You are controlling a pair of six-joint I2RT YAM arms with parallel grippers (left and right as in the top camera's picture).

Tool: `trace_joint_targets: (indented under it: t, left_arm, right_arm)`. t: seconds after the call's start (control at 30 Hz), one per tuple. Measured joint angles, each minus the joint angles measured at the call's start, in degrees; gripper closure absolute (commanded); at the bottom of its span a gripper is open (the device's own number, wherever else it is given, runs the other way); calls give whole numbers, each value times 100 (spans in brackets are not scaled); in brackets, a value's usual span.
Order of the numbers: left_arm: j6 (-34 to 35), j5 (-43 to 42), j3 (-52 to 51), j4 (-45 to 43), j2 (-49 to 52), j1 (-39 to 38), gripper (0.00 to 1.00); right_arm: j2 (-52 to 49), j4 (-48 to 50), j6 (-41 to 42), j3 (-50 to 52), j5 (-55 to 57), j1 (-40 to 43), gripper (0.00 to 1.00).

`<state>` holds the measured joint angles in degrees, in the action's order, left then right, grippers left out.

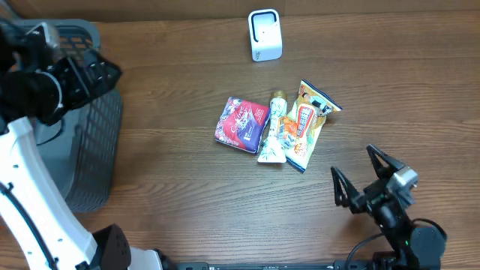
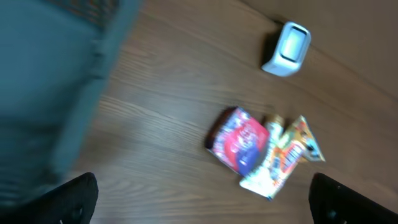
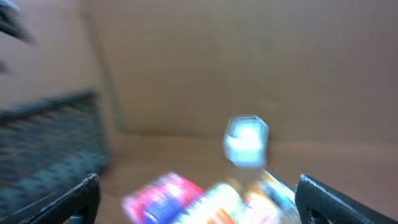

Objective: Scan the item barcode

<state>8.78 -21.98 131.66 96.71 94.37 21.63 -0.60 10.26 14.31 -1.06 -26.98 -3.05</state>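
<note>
Items: purple-red foil snack packet (image 1: 242, 124), cream squeeze pouch (image 1: 274, 129), orange-white crinkly wrapper (image 1: 308, 122). They lie flat, side by side, mid brown wooden counter (image 1: 165, 90), near the white box-shaped scanner (image 1: 265, 34).
Handling, judged: light, soft, slippery; pinch an edge seam.
Left gripper (image 2: 202, 186): spread, empty, raised beside the grey mesh basket (image 1: 97, 135).
Right gripper (image 1: 351, 159): spread, empty, raised, angled toward the packets.

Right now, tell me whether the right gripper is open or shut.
Open: the right gripper has its two fingers spread wide, nothing between them.
</note>
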Motion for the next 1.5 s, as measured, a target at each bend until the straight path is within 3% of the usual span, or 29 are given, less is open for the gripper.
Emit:
trace_joint_targets:
  t: [0.17,0.27,0.37,0.57,0.67,0.8,0.9,1.0,1.1,1.4,1.5]
  left_arm:
    - [-9,271,2,0,2,15,1]
    - [-22,343,2,0,20,15,0]
    - [-24,380,2,0,22,15,0]
    - [-24,428,2,2,26,15,0]
    - [-24,431,2,0,26,15,0]
    - [-24,442,2,0,26,15,0]
    - [-24,444,2,-2,26,17,0]
    - [-24,444,2,0,26,15,0]
    - [-24,444,2,0,26,15,0]
    - [-24,444,2,0,26,15,0]
    - [-24,444,2,0,26,15,0]
  right_arm:
    - [7,796,568,-39,-577,0,0]
    - [-59,271,691,-332,-575,0,0]
    - [-492,-892,498,-1165,-520,0,0]
    - [-2632,-3797,-369,-3689,-192,0,0]
    - [-4054,-4616,-643,-4883,-269,0,0]
    - [-5523,-4868,-798,-5786,-1281,0,0]
    - [-6463,-4446,-820,-5914,-2371,-9,0]
    - [-7305,-4087,-402,-5917,-2710,-74,0]
    - [-7899,-4096,203,-5917,-2367,-245,0]
    - [-8850,-4507,1779,-5917,483,-597,1]
    - [-9106,-4319,1934,-5917,807,-610,15]
